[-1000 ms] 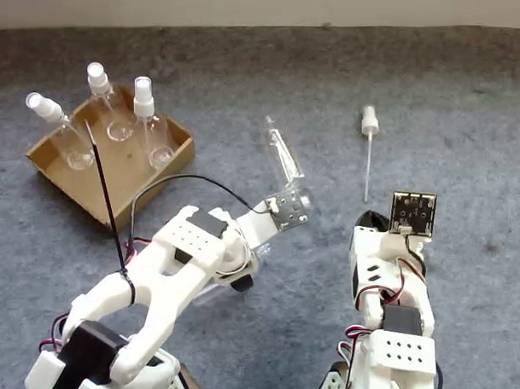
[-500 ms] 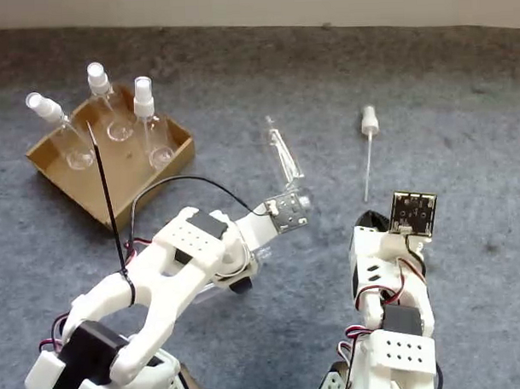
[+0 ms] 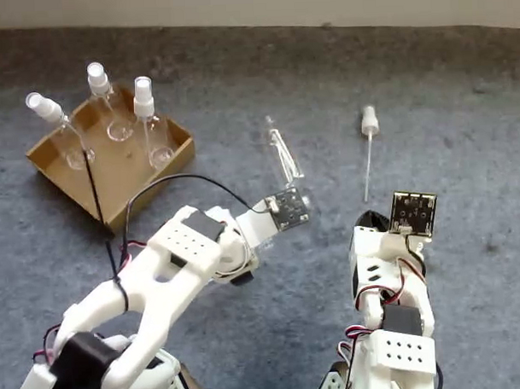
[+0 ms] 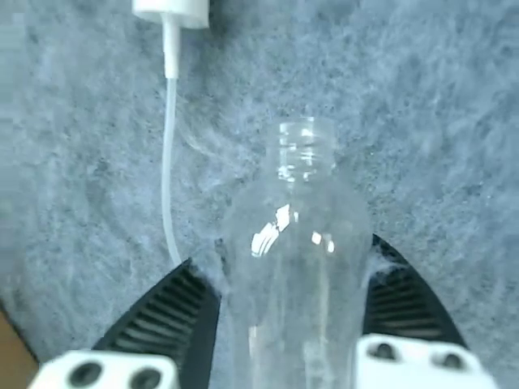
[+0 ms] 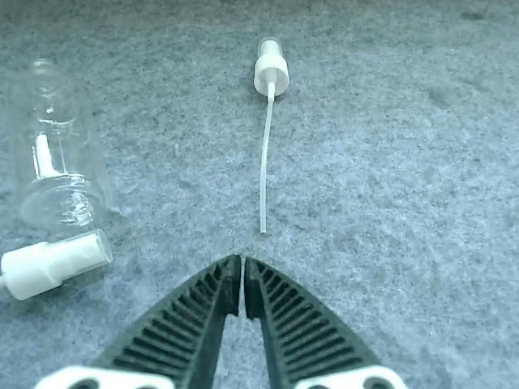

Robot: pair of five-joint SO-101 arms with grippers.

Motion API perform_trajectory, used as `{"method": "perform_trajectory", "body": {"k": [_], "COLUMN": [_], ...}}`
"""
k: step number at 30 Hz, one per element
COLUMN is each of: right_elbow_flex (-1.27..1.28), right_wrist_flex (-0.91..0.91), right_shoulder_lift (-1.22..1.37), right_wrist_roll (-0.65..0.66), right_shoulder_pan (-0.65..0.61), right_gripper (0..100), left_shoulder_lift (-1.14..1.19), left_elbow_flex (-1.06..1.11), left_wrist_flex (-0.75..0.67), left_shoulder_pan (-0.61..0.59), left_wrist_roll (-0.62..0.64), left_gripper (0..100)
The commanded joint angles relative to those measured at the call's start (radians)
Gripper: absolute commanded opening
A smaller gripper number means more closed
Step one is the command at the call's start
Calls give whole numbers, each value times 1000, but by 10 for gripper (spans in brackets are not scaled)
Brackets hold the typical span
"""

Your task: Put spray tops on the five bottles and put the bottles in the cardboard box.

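Far left, brown cardboard box point(image 3: 114, 176): three clear cylindrical bottles point(image 3: 151, 132), white-topped, standing inside. Centre, on fuzzy grey table point(image 3: 462, 111), one bare-necked clear bottle point(image 3: 282, 151) lies flat, left claw point(image 4: 284, 255) pinching its body. Right, a white spray top point(image 3: 369, 119) with thin straight tube; right claw point(image 5: 242, 261): ribbed jaws pressed together.

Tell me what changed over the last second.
The left arm's elbow sank and shifted left, dragging its black cable lower; its wrist end barely moved, and its tool sits around the bottle. Loose spray top, box and right tool kept their places.
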Motion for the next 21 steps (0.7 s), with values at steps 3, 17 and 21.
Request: {"method": "perform_trajectory", "body": {"k": [3, 17, 21], "right_elbow_flex": [-5, -7, -12], "right_wrist_flex": [-25, -22, 22], "right_shoulder_lift": [-12, -8, -8], "right_wrist_roll": [14, 12, 14], "right_shoulder_pan": [-10, -31, -33], "right_gripper": [5, 5, 5], "left_shoulder_lift": [-302, -875, -978], "left_elbow_flex": [-61, -51, -18], "left_wrist_flex": [9, 127, 124], "left_shoulder_pan": [12, 1, 5], "left_wrist_roll": [-5, 282, 419], "left_gripper": [115, 115, 115]}}
